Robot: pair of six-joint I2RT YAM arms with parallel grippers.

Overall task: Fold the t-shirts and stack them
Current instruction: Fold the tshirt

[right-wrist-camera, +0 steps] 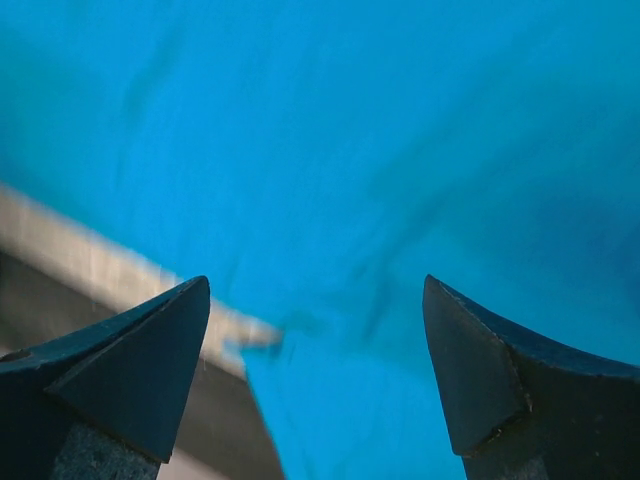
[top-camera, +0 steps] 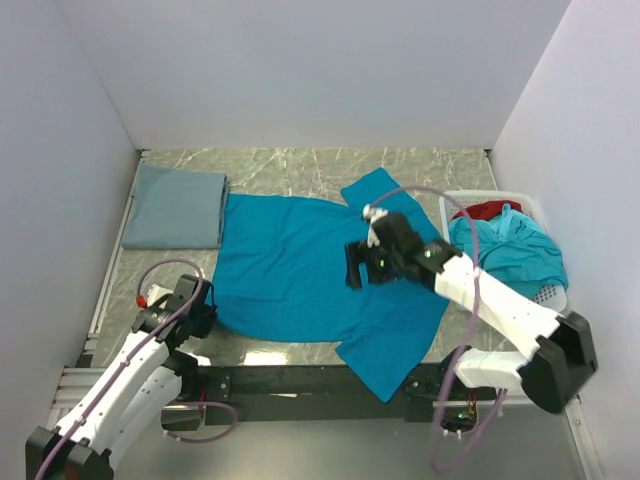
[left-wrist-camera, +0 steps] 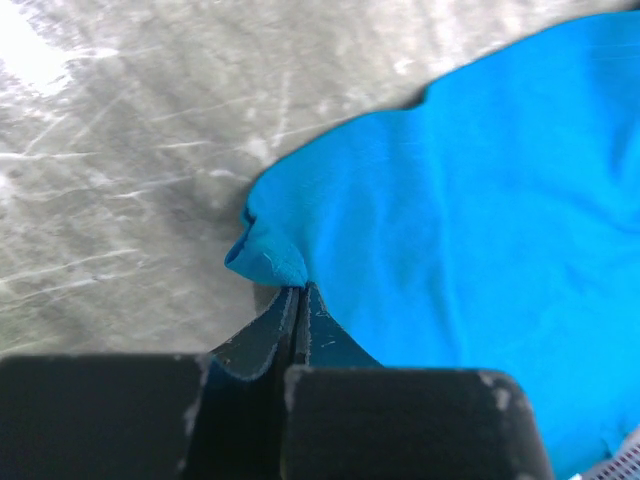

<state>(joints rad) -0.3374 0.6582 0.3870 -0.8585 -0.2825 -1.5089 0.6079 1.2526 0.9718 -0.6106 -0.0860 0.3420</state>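
Your left gripper (left-wrist-camera: 298,298) is pinched tight on the near-left hem corner of the teal shirt (top-camera: 290,270), spread mid-table, probably ready to fold. Right gripper (right-wrist-camera: 315,290) hangs wide open over it, empty. Folded grey shirt (top-camera: 175,205) far-left likely marks your stack.

Teal shirt (top-camera: 300,270) lies flat under the right pincer (top-camera: 357,268), corner nipped in the left pincer (left-wrist-camera: 300,292); grey shirt (top-camera: 175,205) folded beyond it.

The top camera sits high at 6 o'clock and looks down toward 12 o'clock at the whole table (top-camera: 300,165). The 2 wrist cameras sit very close: left at 8 o'clock, right near the middle. All 3 see the spread blue shirt (top-camera: 290,270).
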